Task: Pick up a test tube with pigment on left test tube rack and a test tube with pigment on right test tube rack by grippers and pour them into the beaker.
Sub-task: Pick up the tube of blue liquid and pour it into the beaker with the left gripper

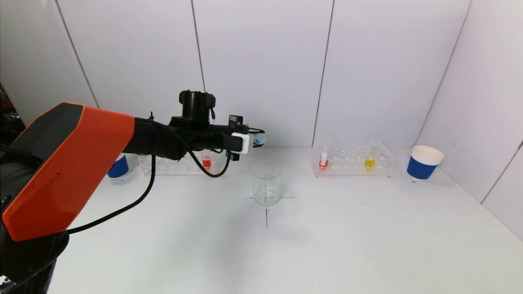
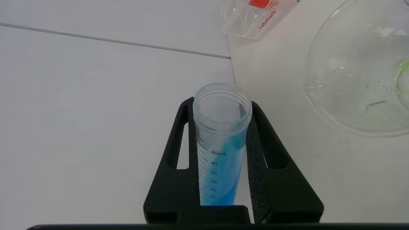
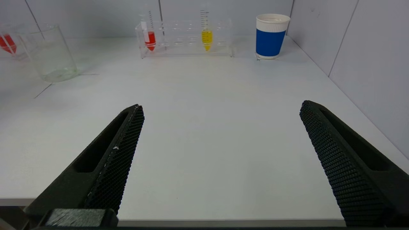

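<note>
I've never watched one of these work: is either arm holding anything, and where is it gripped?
The left tool clamps the blue test tube by its upper sides, just under the open mouth. The right tool is open, holding nothing.

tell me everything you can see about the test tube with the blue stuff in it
The blue test tube is clear plastic with a threaded open mouth, no cap, and printed volume marks reading up to 45mL. Blue liquid lies along its inside, running toward the mouth, so it is tilted. The left gripper is shut on it, its two black padded fingers pressing opposite sides. In the head view it hangs in the air above the table, behind and just left of the glass beaker, not touching it.
</note>
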Motion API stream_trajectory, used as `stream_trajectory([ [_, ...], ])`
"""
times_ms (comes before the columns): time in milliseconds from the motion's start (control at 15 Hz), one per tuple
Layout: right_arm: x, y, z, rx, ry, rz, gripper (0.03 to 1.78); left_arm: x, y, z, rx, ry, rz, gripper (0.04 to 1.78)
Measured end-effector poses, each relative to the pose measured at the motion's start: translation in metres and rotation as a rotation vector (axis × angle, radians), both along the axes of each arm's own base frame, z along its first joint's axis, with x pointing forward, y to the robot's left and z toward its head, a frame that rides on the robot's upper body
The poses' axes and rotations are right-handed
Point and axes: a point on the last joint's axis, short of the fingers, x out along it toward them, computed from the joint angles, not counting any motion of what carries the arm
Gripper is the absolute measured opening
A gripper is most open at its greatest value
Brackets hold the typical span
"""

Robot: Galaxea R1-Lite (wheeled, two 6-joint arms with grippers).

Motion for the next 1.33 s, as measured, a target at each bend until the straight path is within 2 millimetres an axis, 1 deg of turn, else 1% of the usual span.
stream_trajectory([
  [467,0.0,0.0,0.0,0.0,0.0,0.0,1.77,-0.0002,0.0001,-0.0035,0.001,-0.023,-0.003,0.44],
  [1333,0.0,0.0,0.0,0.0,0.0,-0.001,1.77,0.0004,0.0,-0.0057,0.086,-0.179,-0.046,0.44],
])
